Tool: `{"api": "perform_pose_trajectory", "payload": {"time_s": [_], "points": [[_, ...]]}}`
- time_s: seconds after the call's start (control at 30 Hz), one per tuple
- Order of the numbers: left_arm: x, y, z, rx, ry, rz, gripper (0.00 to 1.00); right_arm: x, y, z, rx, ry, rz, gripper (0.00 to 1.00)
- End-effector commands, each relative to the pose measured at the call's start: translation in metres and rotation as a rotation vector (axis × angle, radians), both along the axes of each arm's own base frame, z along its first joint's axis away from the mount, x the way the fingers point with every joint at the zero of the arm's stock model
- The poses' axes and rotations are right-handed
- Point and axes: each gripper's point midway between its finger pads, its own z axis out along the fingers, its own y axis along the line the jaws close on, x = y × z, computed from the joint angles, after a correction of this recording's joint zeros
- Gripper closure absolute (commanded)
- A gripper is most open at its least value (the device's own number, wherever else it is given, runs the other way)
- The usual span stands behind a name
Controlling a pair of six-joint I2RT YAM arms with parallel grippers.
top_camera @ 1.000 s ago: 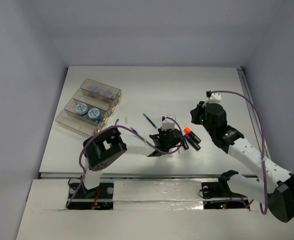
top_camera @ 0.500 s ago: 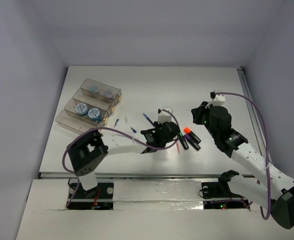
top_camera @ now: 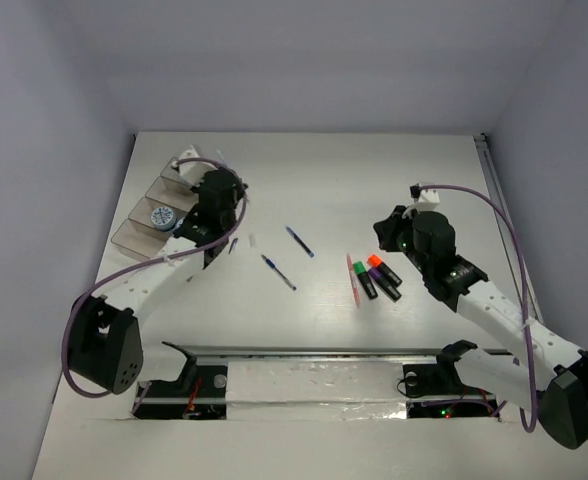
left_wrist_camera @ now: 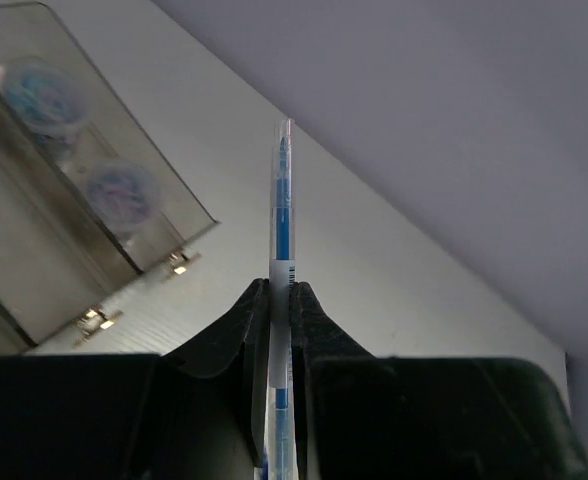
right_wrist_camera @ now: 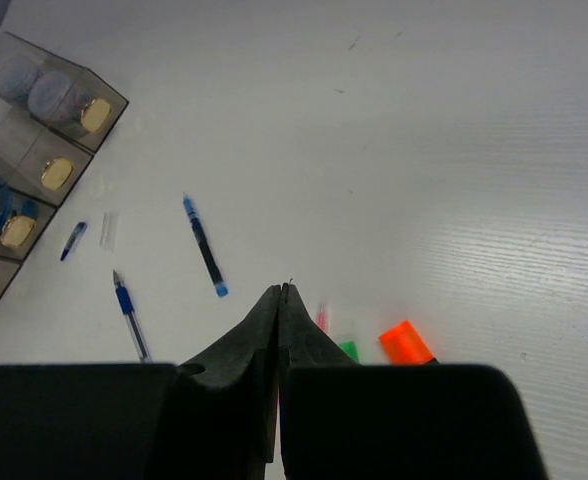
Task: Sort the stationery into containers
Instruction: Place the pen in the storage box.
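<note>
Left gripper pinches a slim blue pen, tip poking past my fingertips, near the smoky-brown containers. Right gripper pressed together, empty, hangs over the markers.

- The containers lie left of your left claw.
- Left of your right claw, a pen lies on the surface; markers lie just right.
</note>
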Motion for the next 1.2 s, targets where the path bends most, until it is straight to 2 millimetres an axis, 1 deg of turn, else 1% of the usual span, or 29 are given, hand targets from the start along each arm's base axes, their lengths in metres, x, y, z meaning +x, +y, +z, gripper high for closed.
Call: {"api": "perform_pose_trajectory", "payload": {"time_s": [0.0, 0.03, 0.07, 0.13, 0.17, 0.23, 0.27, 0.3, 0.37, 0.4, 0.43, 0.47, 0.5, 0.57, 0.6, 0.63, 0.73, 0.77, 0.83, 0.9, 1.07, 1.1, 1.17], "points": [[0.007, 0.039, 0.003, -0.112, -0.058, 0.094, 1.00, 0.004, 0.007, 0.011, 0.034, -0.043, 0.026, 0.96], [0.012, 0.061, -0.001, -0.116, -0.059, 0.148, 1.00, 0.004, 0.007, 0.011, 0.032, -0.043, 0.029, 0.96], [0.013, 0.073, -0.007, -0.119, -0.051, 0.173, 1.00, 0.003, 0.006, 0.012, 0.030, -0.045, 0.031, 0.96], [0.019, 0.089, -0.016, -0.154, -0.037, 0.205, 1.00, 0.002, 0.006, 0.012, 0.030, -0.047, 0.033, 0.96], [0.023, 0.101, -0.024, -0.163, -0.026, 0.223, 1.00, 0.002, 0.007, 0.012, 0.030, -0.047, 0.034, 0.96], [0.028, 0.113, -0.036, -0.178, -0.008, 0.247, 1.00, 0.002, 0.007, 0.012, 0.030, -0.047, 0.034, 0.95], [0.031, 0.118, -0.046, -0.178, 0.016, 0.257, 1.00, 0.002, 0.007, 0.011, 0.029, -0.045, 0.039, 0.95], [0.033, 0.130, -0.048, -0.178, 0.021, 0.285, 1.00, 0.002, 0.007, 0.011, 0.028, -0.044, 0.038, 0.95], [0.037, 0.140, -0.058, -0.173, 0.039, 0.310, 1.00, 0.002, 0.007, 0.012, 0.029, -0.047, 0.036, 0.95], [0.039, 0.149, -0.059, -0.173, 0.038, 0.328, 1.00, 0.002, 0.007, 0.011, 0.028, -0.044, 0.038, 0.95], [0.041, 0.153, -0.061, -0.170, 0.045, 0.338, 1.00, 0.002, 0.007, 0.012, 0.027, -0.046, 0.037, 0.95], [0.043, 0.154, -0.068, -0.156, 0.063, 0.341, 1.00, 0.002, 0.007, 0.012, 0.027, -0.046, 0.038, 0.95], [0.045, 0.159, -0.066, -0.148, 0.069, 0.356, 1.00, 0.002, 0.007, 0.011, 0.027, -0.045, 0.038, 0.95], [0.046, 0.165, -0.073, -0.125, 0.088, 0.387, 1.00, 0.002, 0.007, 0.011, 0.028, -0.043, 0.039, 0.94], [0.047, 0.166, -0.073, -0.114, 0.090, 0.391, 1.00, 0.002, 0.007, 0.010, 0.026, -0.043, 0.040, 0.95], [0.047, 0.171, -0.076, -0.109, 0.095, 0.407, 1.00, 0.002, 0.007, 0.011, 0.027, -0.045, 0.038, 0.95], [0.050, 0.173, -0.086, -0.095, 0.116, 0.416, 1.00, 0.001, 0.007, 0.013, 0.031, -0.048, 0.039, 0.94], [0.051, 0.177, -0.093, -0.092, 0.129, 0.424, 0.99, 0.001, 0.008, 0.013, 0.034, -0.048, 0.043, 0.94], [0.055, 0.176, -0.100, -0.088, 0.148, 0.422, 0.98, 0.001, 0.007, 0.014, 0.035, -0.051, 0.042, 0.94], [0.056, 0.176, -0.101, -0.090, 0.152, 0.427, 0.97, 0.000, 0.007, 0.014, 0.035, -0.051, 0.042, 0.94], [0.057, 0.177, -0.107, -0.089, 0.170, 0.438, 0.84, -0.001, 0.006, 0.016, 0.034, -0.055, 0.041, 0.94], [0.057, 0.177, -0.108, -0.091, 0.169, 0.438, 0.76, -0.001, 0.006, 0.016, 0.034, -0.053, 0.042, 0.94], [0.057, 0.176, -0.105, -0.090, 0.164, 0.429, 0.68, -0.001, 0.006, 0.018, 0.037, -0.059, 0.042, 0.94]]}}
